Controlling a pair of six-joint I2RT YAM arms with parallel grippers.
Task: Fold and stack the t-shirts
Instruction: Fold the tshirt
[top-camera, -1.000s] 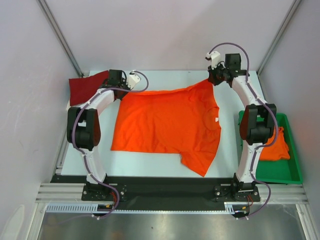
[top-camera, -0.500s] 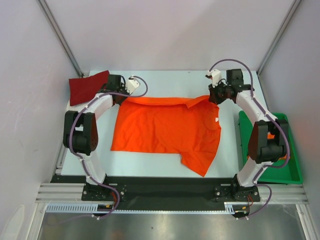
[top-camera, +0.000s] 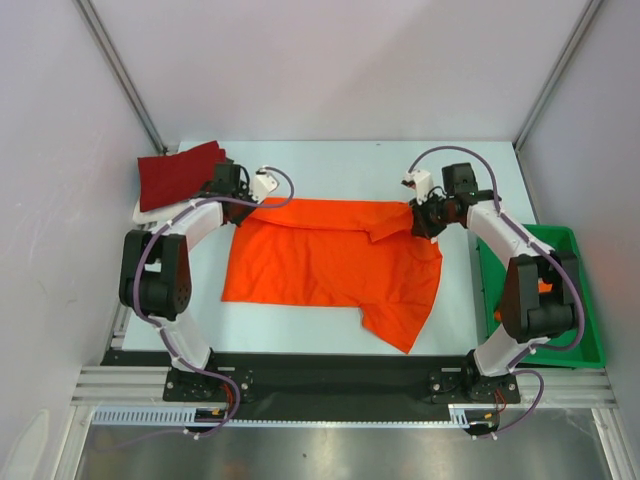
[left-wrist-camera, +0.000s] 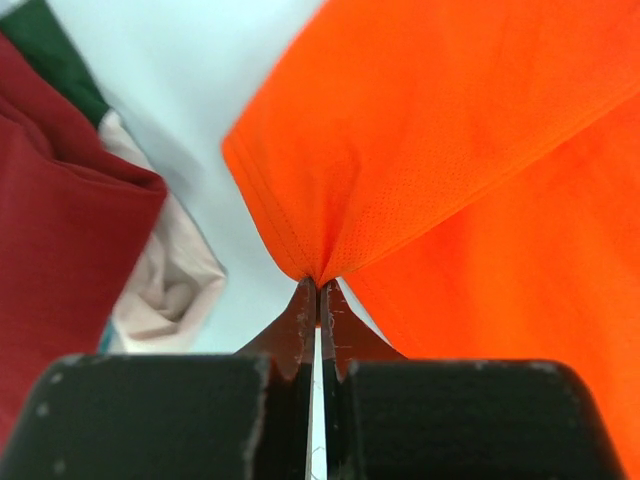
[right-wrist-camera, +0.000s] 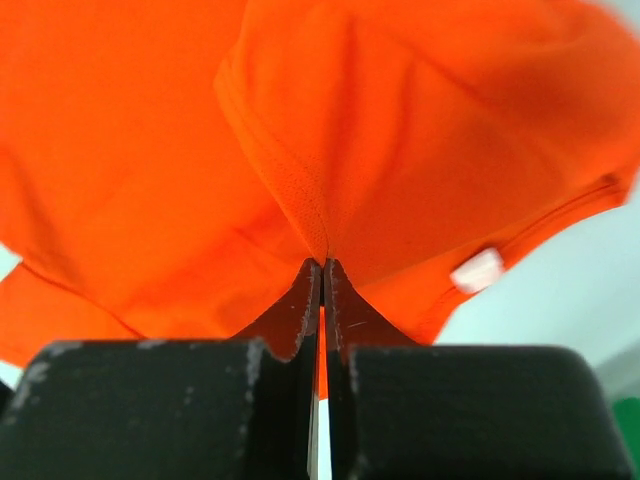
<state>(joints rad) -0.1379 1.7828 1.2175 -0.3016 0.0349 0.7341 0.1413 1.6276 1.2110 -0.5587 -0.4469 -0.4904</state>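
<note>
A bright orange t-shirt lies spread on the table, its far edge lifted and folded toward the near side. My left gripper is shut on its far left corner, which shows as pinched orange cloth in the left wrist view. My right gripper is shut on the far right corner, pinched orange cloth in the right wrist view. A folded dark red t-shirt lies at the far left on a white one; both show in the left wrist view, red and white.
A green plastic bin stands at the right edge with another orange t-shirt in it, partly hidden by my right arm. The pale table is bare behind the shirt. Frame posts rise at both far corners.
Both grippers have moved toward the near side with the shirt's far edge, folding the far part over the rest. The shirt looks shorter front to back.
</note>
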